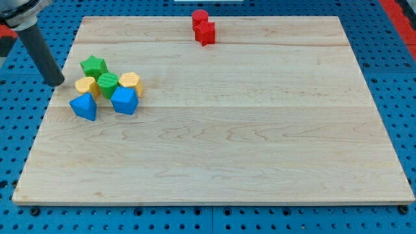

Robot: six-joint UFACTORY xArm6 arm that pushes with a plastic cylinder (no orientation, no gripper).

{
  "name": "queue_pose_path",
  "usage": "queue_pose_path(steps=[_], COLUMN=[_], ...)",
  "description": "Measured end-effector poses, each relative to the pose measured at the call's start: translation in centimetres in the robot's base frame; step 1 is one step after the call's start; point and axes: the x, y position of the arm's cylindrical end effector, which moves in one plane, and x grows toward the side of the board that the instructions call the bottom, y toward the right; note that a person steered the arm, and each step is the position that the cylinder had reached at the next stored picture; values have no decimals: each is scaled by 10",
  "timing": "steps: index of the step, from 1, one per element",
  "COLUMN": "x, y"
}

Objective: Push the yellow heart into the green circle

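Note:
The yellow heart [86,85] lies at the left of the wooden board, touching the left side of the green circle [108,84]. Both sit in a tight cluster of blocks. My tip [58,84] rests at the board's left edge, a short way to the view's left of the yellow heart and apart from it. The dark rod slants up to the view's top left corner.
In the same cluster are a green star [93,65] above, a yellow hexagon [130,82] right of the green circle, a blue triangle [84,106] and a blue block [124,101] below. Two red blocks [199,17] [205,32] sit at the board's top edge.

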Motion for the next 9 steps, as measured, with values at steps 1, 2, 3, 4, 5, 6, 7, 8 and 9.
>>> queue_pose_path(steps=[1, 2, 3, 4, 5, 6, 7, 8, 9], x=[-4, -4, -4, -4, -4, -4, -4, -4, -4], y=[7, 7, 8, 13, 13, 14, 14, 15, 15])
